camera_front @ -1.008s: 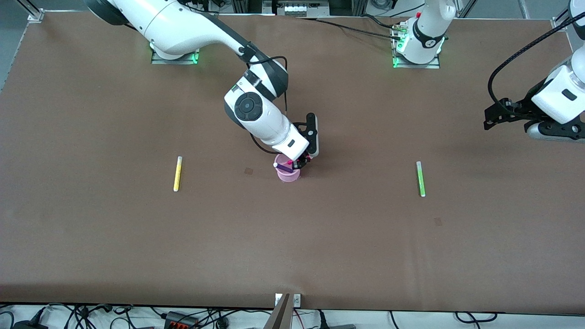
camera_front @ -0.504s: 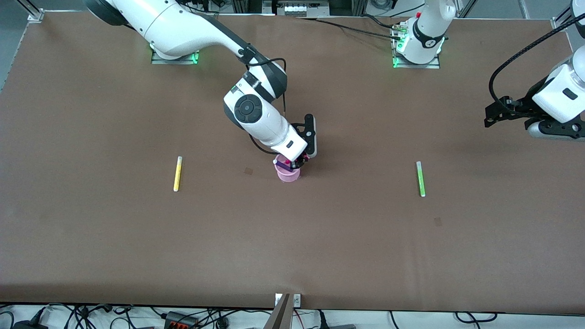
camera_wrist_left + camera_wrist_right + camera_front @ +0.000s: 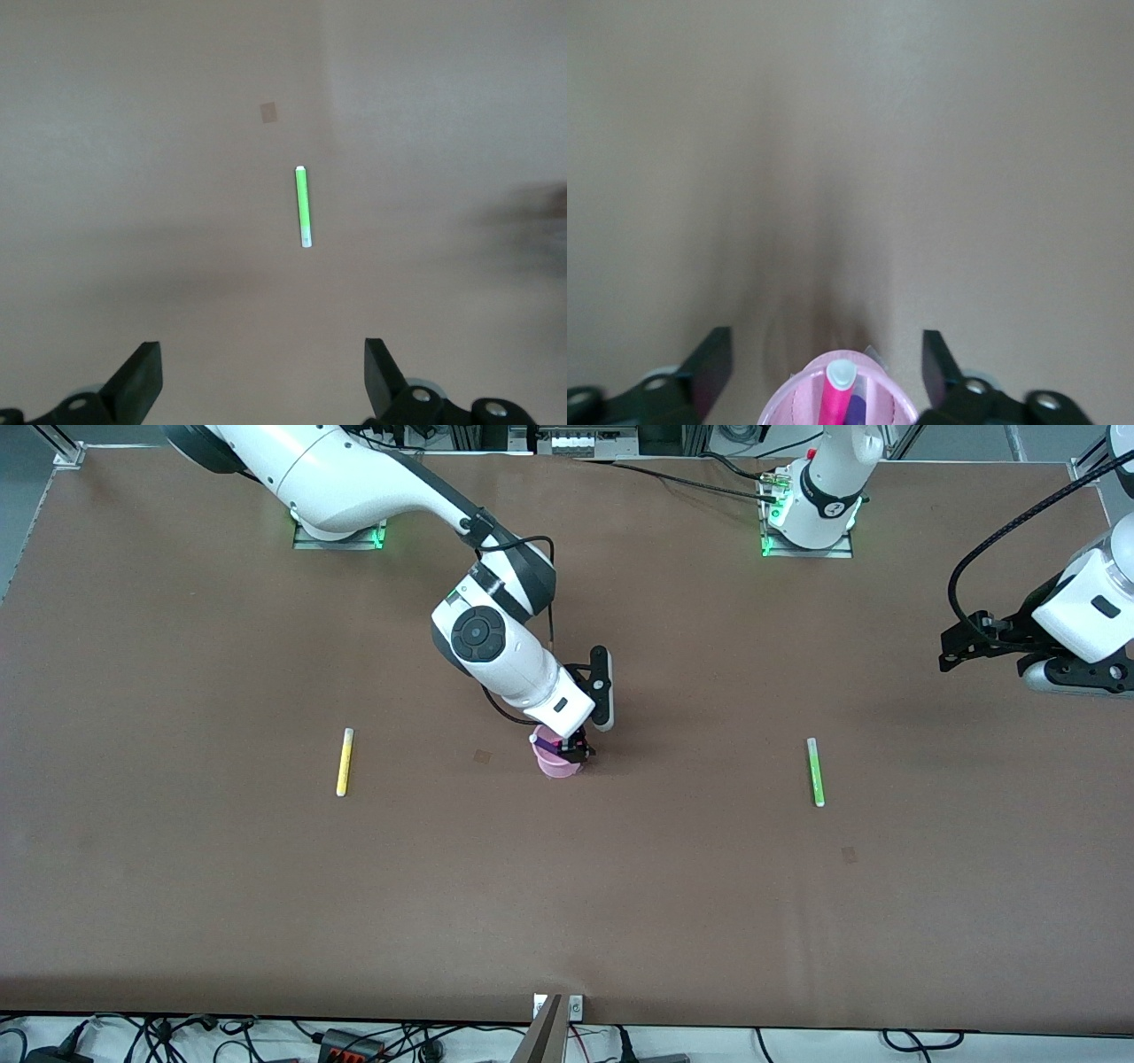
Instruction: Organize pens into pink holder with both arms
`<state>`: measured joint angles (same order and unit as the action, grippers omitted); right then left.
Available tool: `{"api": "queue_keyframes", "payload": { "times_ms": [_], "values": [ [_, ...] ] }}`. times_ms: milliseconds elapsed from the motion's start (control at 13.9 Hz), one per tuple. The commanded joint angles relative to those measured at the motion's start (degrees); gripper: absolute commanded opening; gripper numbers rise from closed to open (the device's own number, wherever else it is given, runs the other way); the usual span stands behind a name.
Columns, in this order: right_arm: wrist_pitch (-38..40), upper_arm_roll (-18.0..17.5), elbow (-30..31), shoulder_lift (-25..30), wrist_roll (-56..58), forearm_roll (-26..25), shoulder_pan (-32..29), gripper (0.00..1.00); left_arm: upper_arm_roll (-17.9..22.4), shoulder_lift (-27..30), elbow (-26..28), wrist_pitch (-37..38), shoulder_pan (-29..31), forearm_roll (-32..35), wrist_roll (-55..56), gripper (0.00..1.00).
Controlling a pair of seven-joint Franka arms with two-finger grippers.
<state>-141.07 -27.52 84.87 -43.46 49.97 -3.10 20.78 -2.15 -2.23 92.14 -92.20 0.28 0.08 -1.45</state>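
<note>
The pink holder [image 3: 556, 767] stands mid-table. The magenta pen [image 3: 834, 400] and the purple pen [image 3: 856, 413] stand inside it, as the right wrist view shows past the holder's rim [image 3: 796, 400]. My right gripper [image 3: 576, 747] is open just over the holder, its fingers on either side of the rim and touching no pen [image 3: 826, 356]. The yellow pen [image 3: 344, 762] lies toward the right arm's end. The green pen [image 3: 814, 771] lies toward the left arm's end and shows in the left wrist view [image 3: 304, 206]. My left gripper [image 3: 961, 646] is open and empty, up in the air [image 3: 261, 367].
Two small dark marks sit on the brown table, one beside the holder [image 3: 482, 756] and one nearer to the front camera than the green pen [image 3: 812, 751]. Cables hang along the table's front edge [image 3: 354, 1036].
My right gripper, shut on the magenta pen over the holder a second ago, has moved slightly and opened; the magenta pen now stands in the holder. The left arm has barely moved.
</note>
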Motion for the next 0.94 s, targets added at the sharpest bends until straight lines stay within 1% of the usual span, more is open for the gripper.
{"api": "queue_keyframes", "payload": {
  "times_ms": [0,144,216,360,432,576,720,864],
  "values": [
    [1.32,-1.40,0.65,3.90,-3.63,1.60,-1.01,1.00,-0.13,-0.32,-1.44,1.32,0.25,-0.34,0.31,1.00],
    [4.65,-1.31,0.56,7.32,-8.28,6.51,-1.01,1.00,-0.13,-0.24,-1.44,1.32,0.25,-0.34,0.31,1.00],
    [6.67,-1.14,0.65,9.60,-11.70,7.40,-1.18,1.00,-0.22,-0.23,-1.44,1.32,0.25,-0.34,0.31,1.00],
    [13.34,-1.05,0.56,11.99,-21.44,7.50,-3.19,1.00,-0.22,-0.23,-1.35,1.32,0.25,-0.34,0.13,1.00],
    [15.37,-1.05,0.56,12.96,-27.24,7.50,-4.68,1.00,-0.31,-0.23,-1.27,1.32,0.25,-0.34,0.13,1.00],
    [20.38,-1.05,0.56,14.28,-35.17,7.41,-6.62,1.00,-0.14,-0.23,-1.27,1.32,0.25,-0.34,0.13,1.00],
    [21.54,-0.96,0.56,14.02,-42.03,7.50,-8.65,1.00,-0.22,-0.23,-1.27,1.32,0.25,-0.17,0.13,1.00],
    [23.28,-0.87,0.56,13.93,-48.53,7.50,-10.14,1.00,-0.40,-0.15,-1.27,1.23,0.08,2.11,0.13,1.00]
  ]
}}
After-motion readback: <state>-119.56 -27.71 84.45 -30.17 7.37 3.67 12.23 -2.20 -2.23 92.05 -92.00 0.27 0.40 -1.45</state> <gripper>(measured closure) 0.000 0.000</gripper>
